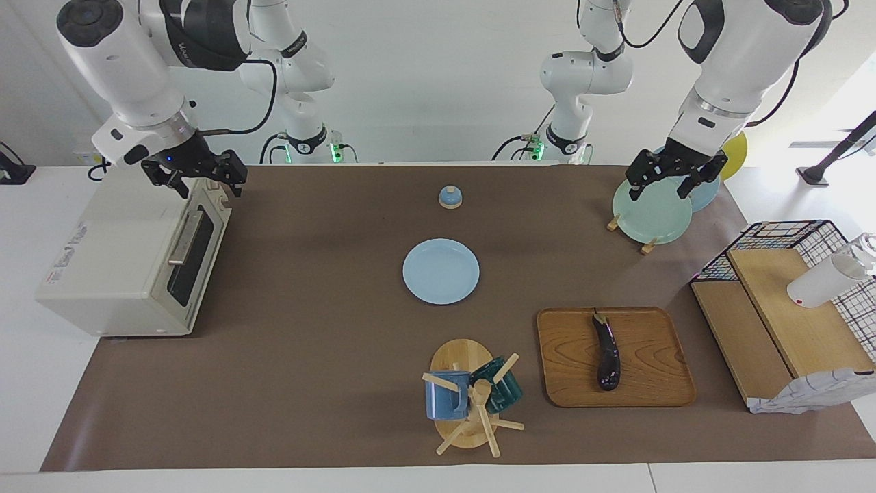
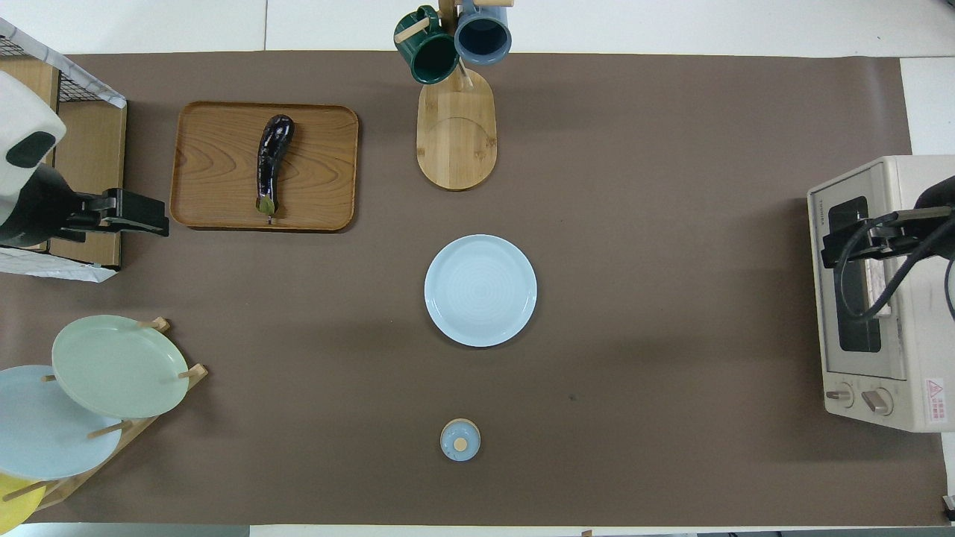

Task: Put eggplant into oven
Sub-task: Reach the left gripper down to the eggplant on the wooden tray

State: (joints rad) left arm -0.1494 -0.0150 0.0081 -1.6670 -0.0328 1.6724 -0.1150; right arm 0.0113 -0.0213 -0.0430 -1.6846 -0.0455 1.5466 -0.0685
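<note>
The dark purple eggplant (image 1: 607, 356) (image 2: 272, 160) lies crosswise on a wooden tray (image 1: 650, 363) (image 2: 216, 164) toward the left arm's end of the table. The cream oven (image 1: 123, 253) (image 2: 895, 298) stands at the right arm's end with its glass door closed. My left gripper (image 1: 658, 192) (image 2: 153, 216) hangs open in the air near the tray, holding nothing. My right gripper (image 1: 211, 188) (image 2: 828, 253) is open above the oven's top front edge, near the door handle, and also holds nothing.
A pale blue plate (image 1: 441, 271) sits mid-table, with a small blue knobbed lid (image 1: 450, 197) nearer the robots. A mug tree (image 1: 469, 397) with two mugs stands beside the tray. A plate rack (image 1: 650, 212) and a wire-and-wood shelf (image 1: 773, 322) flank the left arm's end.
</note>
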